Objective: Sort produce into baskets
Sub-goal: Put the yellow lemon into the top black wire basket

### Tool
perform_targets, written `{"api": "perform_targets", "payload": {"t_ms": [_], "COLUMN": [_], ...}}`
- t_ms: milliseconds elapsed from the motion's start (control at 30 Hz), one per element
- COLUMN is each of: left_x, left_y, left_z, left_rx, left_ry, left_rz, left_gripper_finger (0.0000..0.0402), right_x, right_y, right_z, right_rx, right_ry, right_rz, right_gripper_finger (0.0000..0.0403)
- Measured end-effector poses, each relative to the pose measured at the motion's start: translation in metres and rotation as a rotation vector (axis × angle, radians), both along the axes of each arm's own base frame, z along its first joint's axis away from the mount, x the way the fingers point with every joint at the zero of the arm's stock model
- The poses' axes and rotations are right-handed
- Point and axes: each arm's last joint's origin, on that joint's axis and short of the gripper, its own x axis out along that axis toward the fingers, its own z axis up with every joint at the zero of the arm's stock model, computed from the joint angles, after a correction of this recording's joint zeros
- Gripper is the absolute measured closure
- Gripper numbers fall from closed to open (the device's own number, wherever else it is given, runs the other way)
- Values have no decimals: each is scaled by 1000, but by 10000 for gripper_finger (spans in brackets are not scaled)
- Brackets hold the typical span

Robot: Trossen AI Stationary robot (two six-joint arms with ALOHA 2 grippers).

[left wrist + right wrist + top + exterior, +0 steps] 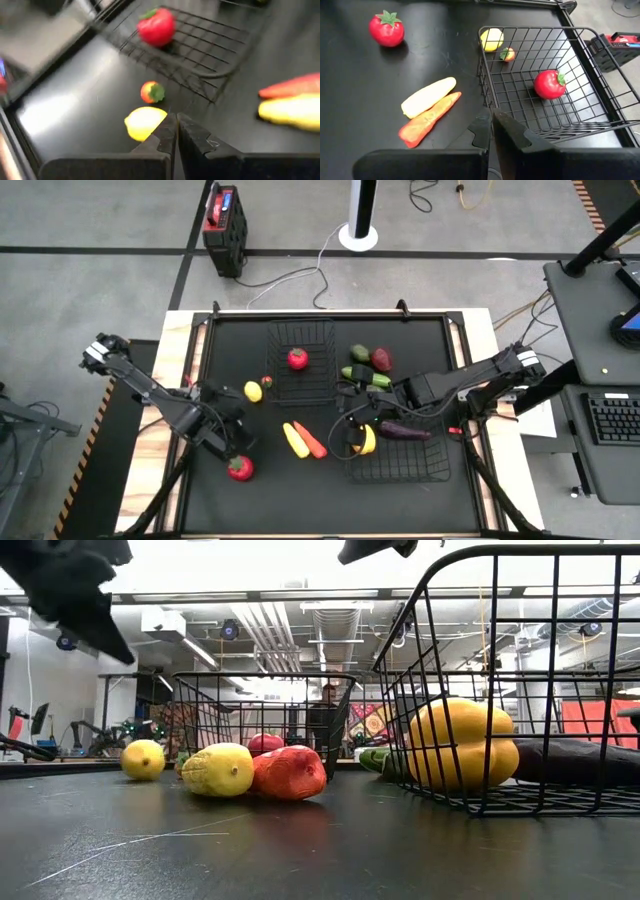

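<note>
Currently | far basket [302,360]: tomato [297,359] | near basket [400,455]: yellow pepper [366,439], eggplant [404,431] | both pincers clenched, empty

Front strip of table [330,505]: bare mat, open passage.
Left front: red tomato [239,468] alone, just beside the left pincer [236,442].
Middle: yellow piece [293,439] and carrot [311,441] lie side by side, in front of the far basket, left of the near one.
Far basket [302,360]: wire walls; lemon [253,391] outside its left side.
Near basket [400,455]: right pincer [352,432] over its left edge.
</note>
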Motion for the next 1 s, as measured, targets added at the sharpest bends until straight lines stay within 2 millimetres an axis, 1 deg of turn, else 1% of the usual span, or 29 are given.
{"api": "perform_targets", "payload": {"t_ms": [67, 100, 133, 200, 267, 367, 533, 600, 700, 733, 833, 900, 1000], "left_x": [2, 3, 4, 5, 4, 3, -5, -7, -11, -11, -14, -15, -14], "left_y": [1, 4, 7, 17, 29, 39, 51, 52, 53, 53, 53, 53, 52], "left_z": [4, 4, 3, 4, 5, 9, 19, 15, 3, -1, -11, -12, -15], "left_rx": [11, -12, -44, -104, -133, -174, -213, -242, -253, -256, -262, -273, -265], "left_ry": [111, 168, 215, 249, 227, 187, -19, -78, -84, -73, 36, 69, 72], "left_rz": [-99, -126, -135, -83, 11, 83, 280, 358, 418, 415, 339, 275, 166], "left_gripper_finger": [402, 402, 402, 402, 402, 402, 402, 402, 401, 401, 392, 378, 348], "right_x": [0, 0, 0, 0, 0, 0, 0, 0, 0, 0, 0, -1, -3], "right_y": [0, 0, 0, 0, 0, 1, 1, 1, 2, 2, 2, 2, 3], "right_z": [0, 0, 0, 0, 0, 0, 0, 0, -1, -1, -1, 0, 3], "right_rx": [0, 1, 0, 0, 0, 12, 18, 19, 34, 36, 35, 39, 72], "right_ry": [0, 1, 1, 1, 2, 5, 7, 7, 15, 18, 21, 19, 18], "right_rz": [4, 4, 5, 6, 7, 19, 25, 27, 56, 68, 77, 81, 112], "right_gripper_finger": [390, 390, 390, 390, 390, 390, 390, 390, 390, 390, 390, 390, 390]}}
